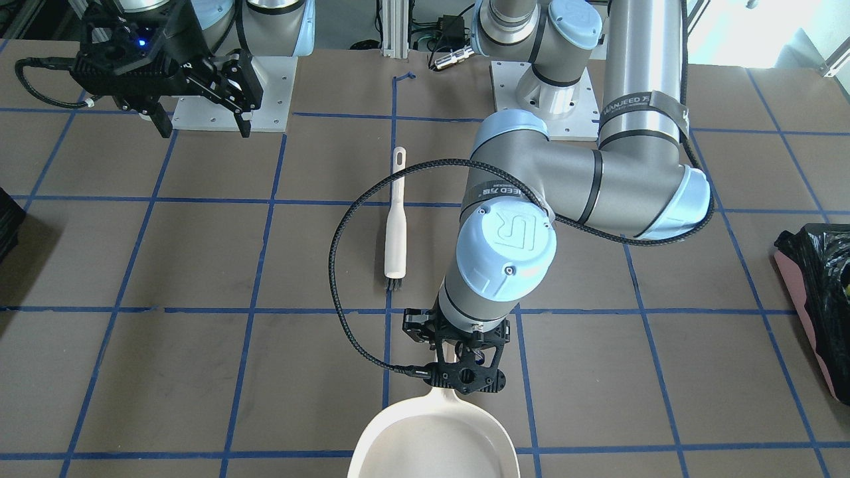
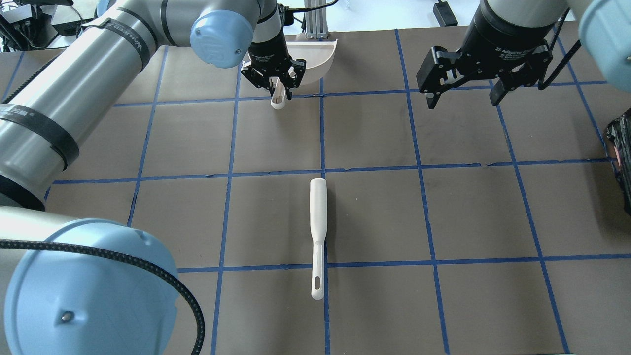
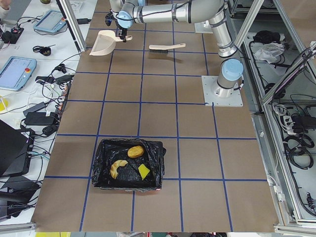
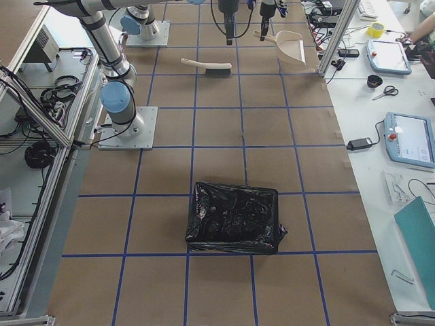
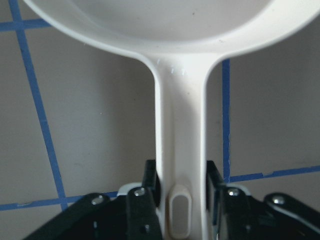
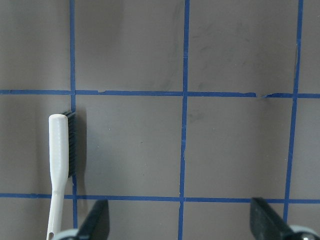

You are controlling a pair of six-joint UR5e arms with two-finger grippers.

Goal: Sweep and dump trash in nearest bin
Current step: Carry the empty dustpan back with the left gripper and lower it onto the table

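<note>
The bin (image 3: 126,184), lined with a black bag, stands at my left end of the table; its pink side shows in the front view (image 1: 809,315). The trash lies inside it: a brown roll (image 3: 136,151), a croissant (image 3: 117,168) and a yellow wedge (image 3: 143,171). My left gripper (image 1: 465,375) is shut on the handle of the white dustpan (image 1: 435,441) at the table's far edge; the wrist view shows its fingers (image 5: 150,186) against the handle (image 5: 181,150). My right gripper (image 2: 461,96) is open and empty above the table.
The white brush (image 2: 318,231) lies flat mid-table, and also shows in the right wrist view (image 6: 59,160). A second black-lined container (image 4: 234,219) stands at my right end. An operator bench with tablets and cables runs along the far side.
</note>
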